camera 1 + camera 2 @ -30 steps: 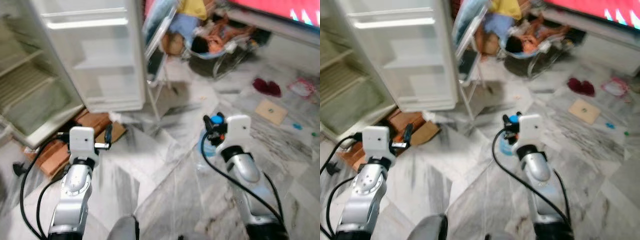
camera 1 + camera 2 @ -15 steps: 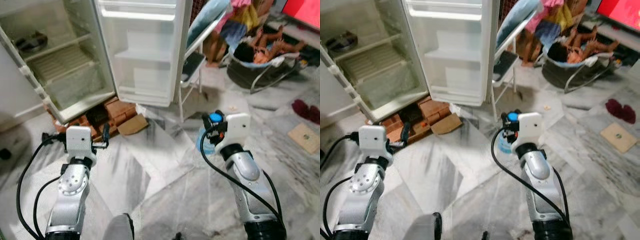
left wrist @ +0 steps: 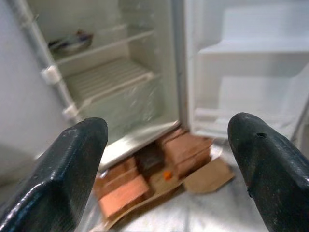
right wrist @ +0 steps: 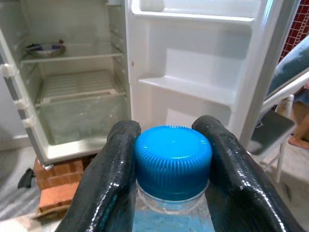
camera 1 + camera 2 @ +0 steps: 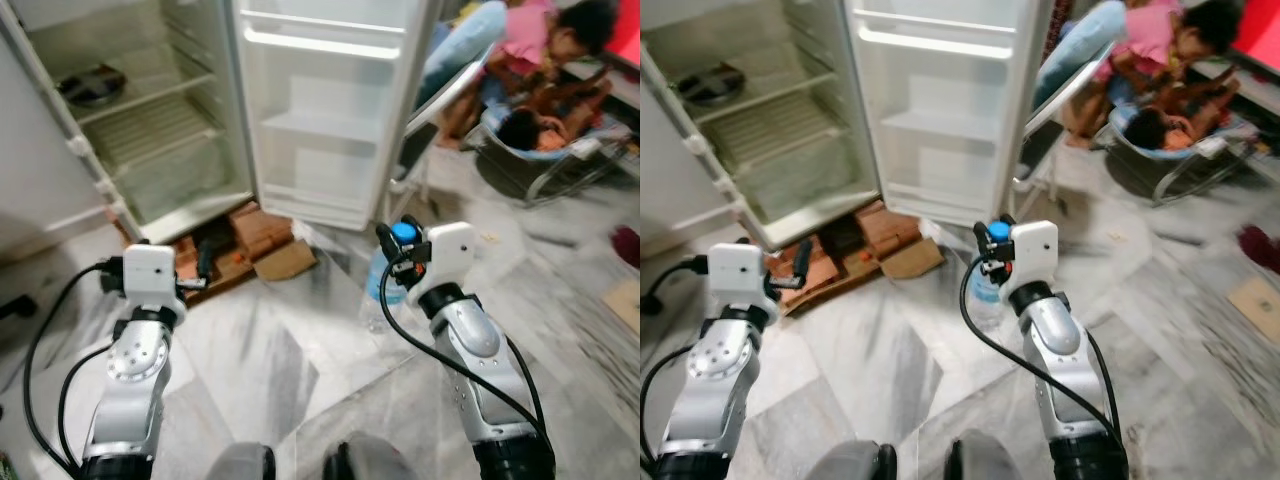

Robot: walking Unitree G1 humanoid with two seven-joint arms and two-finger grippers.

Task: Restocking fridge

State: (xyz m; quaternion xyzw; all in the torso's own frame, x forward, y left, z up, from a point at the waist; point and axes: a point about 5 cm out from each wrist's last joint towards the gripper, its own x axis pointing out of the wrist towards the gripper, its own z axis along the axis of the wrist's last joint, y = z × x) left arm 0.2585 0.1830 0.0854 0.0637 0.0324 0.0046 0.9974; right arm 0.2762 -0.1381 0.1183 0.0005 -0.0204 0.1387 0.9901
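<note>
Right wrist view: the water bottle (image 4: 172,164) was held at its neck, just under the blue cap (image 4: 173,158), by the clamped right gripper (image 4: 172,159), facing the open fridge (image 5: 150,120). It was judged heavy and slippery; the left gripper (image 3: 169,169) was spread, empty.
</note>
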